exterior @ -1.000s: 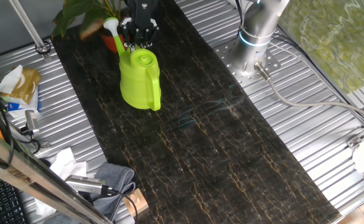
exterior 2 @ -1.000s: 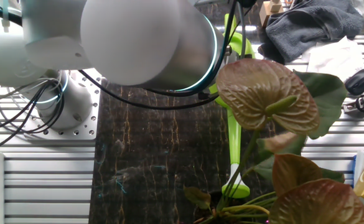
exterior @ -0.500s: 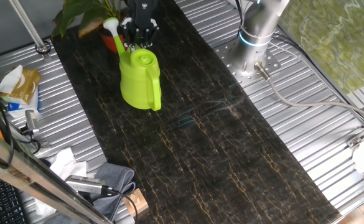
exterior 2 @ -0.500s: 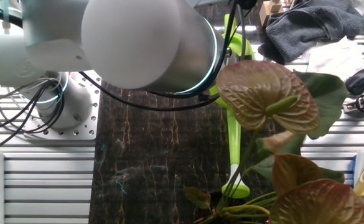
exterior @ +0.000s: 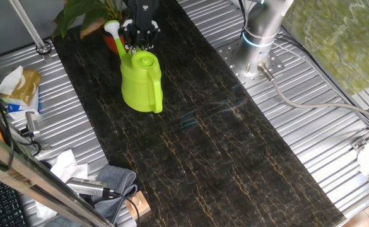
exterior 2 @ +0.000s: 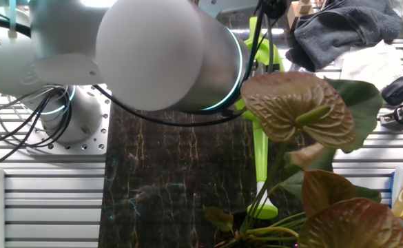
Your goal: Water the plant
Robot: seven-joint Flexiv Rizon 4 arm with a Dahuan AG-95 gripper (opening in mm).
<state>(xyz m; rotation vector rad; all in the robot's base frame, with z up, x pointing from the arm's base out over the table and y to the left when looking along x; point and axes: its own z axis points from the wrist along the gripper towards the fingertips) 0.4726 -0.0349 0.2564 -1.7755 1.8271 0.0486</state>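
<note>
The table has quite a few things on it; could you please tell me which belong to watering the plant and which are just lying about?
For the job:
- plant
- watering can
- gripper, at the can's top

Lying about:
- grey cloth
- crumpled paper
- packet

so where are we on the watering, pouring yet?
Done: the gripper has the can by its top, and the spout reaches over to the plant. In hand: the can looks about upright, spout head by the leaves; whether it rests on the table can't be told. Left: no water visible, so the tilt and pour, then setting the can down.
</note>
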